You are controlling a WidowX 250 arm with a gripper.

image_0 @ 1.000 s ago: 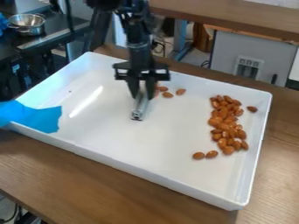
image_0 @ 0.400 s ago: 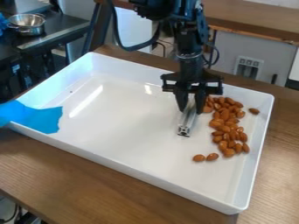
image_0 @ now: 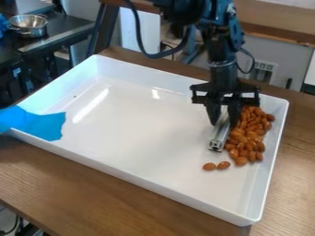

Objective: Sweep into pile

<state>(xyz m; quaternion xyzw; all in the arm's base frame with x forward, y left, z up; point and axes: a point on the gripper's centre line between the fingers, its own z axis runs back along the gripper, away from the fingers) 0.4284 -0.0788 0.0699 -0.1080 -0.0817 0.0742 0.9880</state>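
The black two-finger gripper (image_0: 224, 120) has travelled across the shallow white rectangular tray (image_0: 157, 182) towards its right-hand wall in view, carrying a slim silver metal bar (image_0: 219, 138) with it. The almonds that lay apart near the back wall a second ago have been pushed over and now join the long heap of brown, teardrop-shaped almonds (image_0: 249, 138). The upper part of that heap is bunched more tightly, and the single almond that lay just off its far side now sits against the rest. That looks like most of the sweeping done.

The fingers are closed on the bar, which slants down between them, its near end close to or on the tray floor beside the heap's left edge. Two loose almonds (image_0: 216, 166) remain where they were, side by side just off the heap's near end; they probably call for a short stroke from the near side. Pushing too hard could spread the heap along the wall, since smooth, rounded nuts slide easily on a slick floor.

The bar is straight-edged, with a grooved, squarish end. The tray is glossy and catches pale streaks of light; a crumpled bright-blue sheet (image_0: 38, 123) covers its left corner. Beneath is a brown, wood-grained surface (image_0: 92, 184).
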